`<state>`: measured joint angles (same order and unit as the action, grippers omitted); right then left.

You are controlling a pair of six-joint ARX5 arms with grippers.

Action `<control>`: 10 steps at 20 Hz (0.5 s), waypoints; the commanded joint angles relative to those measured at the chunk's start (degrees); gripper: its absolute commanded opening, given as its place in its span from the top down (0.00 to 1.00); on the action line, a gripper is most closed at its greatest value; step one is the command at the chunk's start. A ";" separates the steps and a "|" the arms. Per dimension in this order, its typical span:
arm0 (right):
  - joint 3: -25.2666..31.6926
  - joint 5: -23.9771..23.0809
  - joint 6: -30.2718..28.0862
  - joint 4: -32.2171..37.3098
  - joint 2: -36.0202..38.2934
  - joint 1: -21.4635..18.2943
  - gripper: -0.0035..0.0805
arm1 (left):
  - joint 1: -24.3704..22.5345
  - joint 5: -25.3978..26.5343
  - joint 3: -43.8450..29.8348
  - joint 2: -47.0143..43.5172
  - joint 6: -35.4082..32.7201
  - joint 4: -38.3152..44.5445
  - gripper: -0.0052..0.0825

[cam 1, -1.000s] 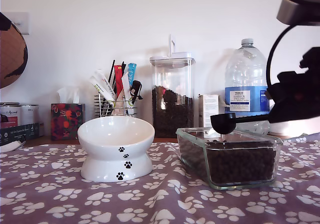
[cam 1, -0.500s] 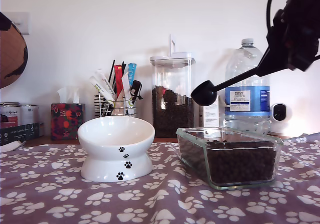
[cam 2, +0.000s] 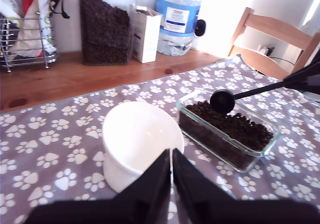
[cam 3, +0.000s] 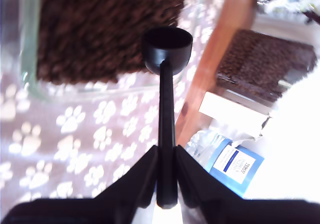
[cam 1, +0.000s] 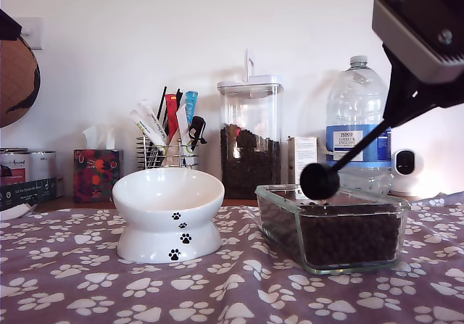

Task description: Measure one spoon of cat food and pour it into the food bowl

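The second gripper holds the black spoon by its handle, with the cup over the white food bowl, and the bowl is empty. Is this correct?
One part is wrong. My second gripper holds the spoon by its handle, but the cup hangs over the glass dish of cat food, not over the food bowl. The exterior view and the first wrist view both show this. The bowl is indeed empty.

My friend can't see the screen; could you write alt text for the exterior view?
A black spoon, held by my second end effector, hangs over a clear glass dish of brown cat food at the exterior view's right. An empty white food bowl stands to its left on a paw-print cloth.
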<state>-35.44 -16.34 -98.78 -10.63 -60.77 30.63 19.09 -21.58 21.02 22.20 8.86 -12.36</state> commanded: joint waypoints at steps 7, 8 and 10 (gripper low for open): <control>-2.10 -5.42 -15.93 -1.36 -8.94 3.10 0.97 | 0.20 -5.14 -0.17 -0.11 0.39 0.66 0.96; -3.06 -5.38 -16.74 -1.88 -9.40 4.02 0.97 | 0.20 -5.60 -0.15 -0.11 0.39 0.63 0.96; -4.68 -4.74 -16.81 -3.69 -10.21 5.90 0.97 | 0.20 -6.43 -0.15 -0.13 0.37 0.61 0.96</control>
<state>-40.62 -21.82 -114.10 -13.06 -69.30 35.46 19.09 -27.64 21.02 22.20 9.06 -12.32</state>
